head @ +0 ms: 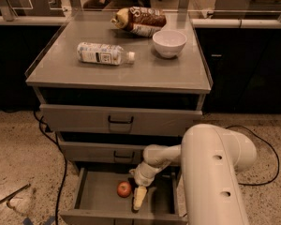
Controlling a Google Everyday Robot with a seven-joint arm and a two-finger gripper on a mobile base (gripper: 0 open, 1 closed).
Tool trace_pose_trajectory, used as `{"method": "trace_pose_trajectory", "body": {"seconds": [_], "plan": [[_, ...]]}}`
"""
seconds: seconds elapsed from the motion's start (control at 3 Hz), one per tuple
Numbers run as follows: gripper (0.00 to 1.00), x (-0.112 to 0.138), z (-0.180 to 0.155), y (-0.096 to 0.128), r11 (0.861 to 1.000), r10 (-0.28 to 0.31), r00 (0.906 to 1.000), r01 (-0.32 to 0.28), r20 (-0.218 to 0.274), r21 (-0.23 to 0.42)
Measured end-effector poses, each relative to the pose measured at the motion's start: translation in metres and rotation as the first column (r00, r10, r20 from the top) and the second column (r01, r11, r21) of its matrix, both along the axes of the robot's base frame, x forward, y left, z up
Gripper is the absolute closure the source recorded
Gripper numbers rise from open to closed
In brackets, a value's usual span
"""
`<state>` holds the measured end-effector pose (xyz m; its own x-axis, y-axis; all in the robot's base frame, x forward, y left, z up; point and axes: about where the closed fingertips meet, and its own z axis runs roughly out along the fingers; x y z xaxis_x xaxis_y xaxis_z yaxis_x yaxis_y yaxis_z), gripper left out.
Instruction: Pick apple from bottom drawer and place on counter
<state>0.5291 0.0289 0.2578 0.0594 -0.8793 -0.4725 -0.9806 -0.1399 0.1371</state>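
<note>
Shows apple (124,189) lying loose near the middle of the open bottom drawer (96,198), on its flat grey floor; catches gripper (139,198) hanging inside the same drawer just beside the fruit, toward the drawer's right edge, not around it; claw fully open. Likely light, firm and smooth-skinned; apt to roll if nudged, to bruise if squeezed hard; best taken from above across its widest girth. Shows counter (145,74) carrying 1 bottle (104,53) near its left edge, 1 white bowl (169,42) and 1 snack bag (139,20) toward its back edge.
</note>
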Motion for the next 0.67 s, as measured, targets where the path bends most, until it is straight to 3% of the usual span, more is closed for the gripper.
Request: {"method": "trace_pose_trajectory", "body": {"seconds": [0.67], "plan": [[0.00,0.000,-0.022,0.012,0.998,0.004,0.9963,0.001,0.086,-0.068]]}}
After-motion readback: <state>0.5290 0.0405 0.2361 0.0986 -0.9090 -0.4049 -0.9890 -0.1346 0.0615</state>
